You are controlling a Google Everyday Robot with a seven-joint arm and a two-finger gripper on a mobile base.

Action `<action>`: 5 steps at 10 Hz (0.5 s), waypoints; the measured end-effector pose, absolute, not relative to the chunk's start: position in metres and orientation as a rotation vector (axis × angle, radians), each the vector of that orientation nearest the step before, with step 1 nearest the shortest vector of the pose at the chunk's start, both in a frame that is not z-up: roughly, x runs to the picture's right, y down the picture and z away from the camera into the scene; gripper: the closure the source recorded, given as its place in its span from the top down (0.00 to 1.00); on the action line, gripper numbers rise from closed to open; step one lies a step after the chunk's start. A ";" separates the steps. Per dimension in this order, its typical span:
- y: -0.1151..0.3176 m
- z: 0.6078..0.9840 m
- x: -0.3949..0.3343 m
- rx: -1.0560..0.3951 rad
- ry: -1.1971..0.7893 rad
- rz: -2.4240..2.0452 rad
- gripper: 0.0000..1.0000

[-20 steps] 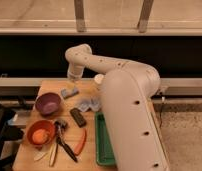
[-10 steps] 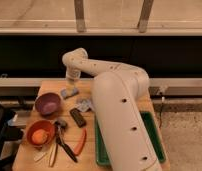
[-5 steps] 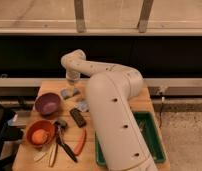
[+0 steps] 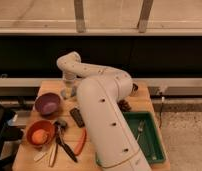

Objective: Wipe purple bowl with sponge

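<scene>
1. One round, matte purple bowl (image 4: pixel 47 104) sits left on the wooden tabletop (image 4: pixel 46 86).
2. One soft blue-grey sponge (image 4: pixel 65 93) lies just beyond, slightly right.
3. Gripper (image 4: pixel 69 88) directly over the sponge, jaws released.

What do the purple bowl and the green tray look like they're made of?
Round deep purple bowl: probably plastic or ceramic, with a matte finish; the colour is even and shows no glare. Rectangular green tray: likely moulded plastic, smooth; the colour is uniform and the rim is raised. The claw hangs over the small blue-grey sponge, just beyond the bowl.
</scene>
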State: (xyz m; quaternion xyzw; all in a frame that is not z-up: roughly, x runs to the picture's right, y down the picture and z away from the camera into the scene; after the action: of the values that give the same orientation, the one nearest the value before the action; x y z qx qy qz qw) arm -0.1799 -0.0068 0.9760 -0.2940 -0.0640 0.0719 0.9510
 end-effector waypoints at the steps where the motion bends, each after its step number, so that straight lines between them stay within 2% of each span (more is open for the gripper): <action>1: -0.002 0.981 -0.182 -0.612 -0.134 0.141 0.80; 3: 0.007 0.987 -0.187 -0.642 -0.136 0.130 0.80; 4: 0.012 0.989 -0.187 -0.659 -0.133 0.121 0.76; 5: 0.016 0.990 -0.185 -0.680 -0.128 0.093 0.65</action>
State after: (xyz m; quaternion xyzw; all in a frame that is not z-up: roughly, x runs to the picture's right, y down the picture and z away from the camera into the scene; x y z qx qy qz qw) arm -0.1852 0.0163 0.9901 -0.3332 -0.0625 0.0457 0.9397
